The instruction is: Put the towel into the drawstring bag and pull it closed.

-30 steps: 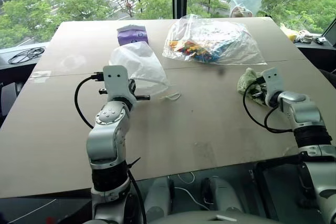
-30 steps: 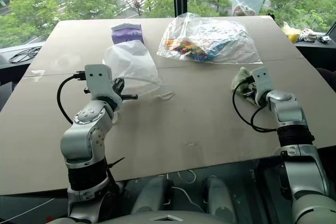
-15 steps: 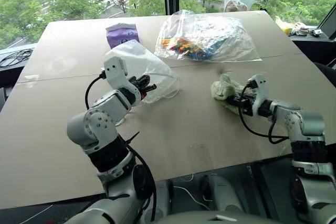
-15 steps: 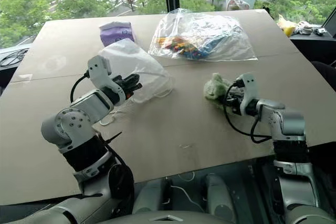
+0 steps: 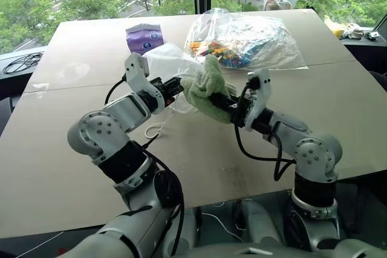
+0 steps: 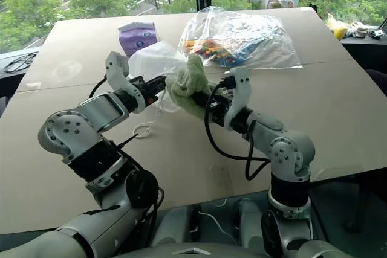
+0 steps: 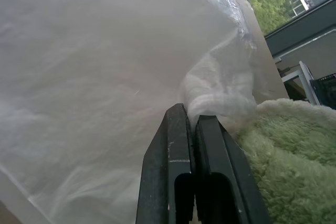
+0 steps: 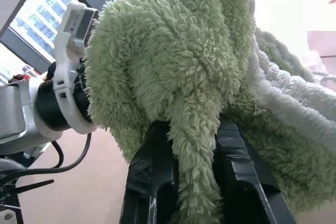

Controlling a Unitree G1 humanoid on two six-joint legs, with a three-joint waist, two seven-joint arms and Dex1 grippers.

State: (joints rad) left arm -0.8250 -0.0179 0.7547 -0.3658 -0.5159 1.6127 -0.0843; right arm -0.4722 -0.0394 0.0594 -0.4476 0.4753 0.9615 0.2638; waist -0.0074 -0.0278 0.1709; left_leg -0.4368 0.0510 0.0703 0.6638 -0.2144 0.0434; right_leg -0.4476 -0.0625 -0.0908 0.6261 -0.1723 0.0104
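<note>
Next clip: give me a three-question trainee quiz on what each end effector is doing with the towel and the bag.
1. True or false: the right end effector is shut on the towel.
2. The left end effector pinches which item? A) purple packet B) drawstring bag C) clear plastic bag of colourful items
3. Fill in: the towel is held up beside the ____ bag.

Key: 1 true; 2 B; 3 drawstring.

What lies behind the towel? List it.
Behind the towel, held in the right gripper, sit the drawstring bag and the clear bag of colourful items. The drawstring bag's mouth is covered.
</note>
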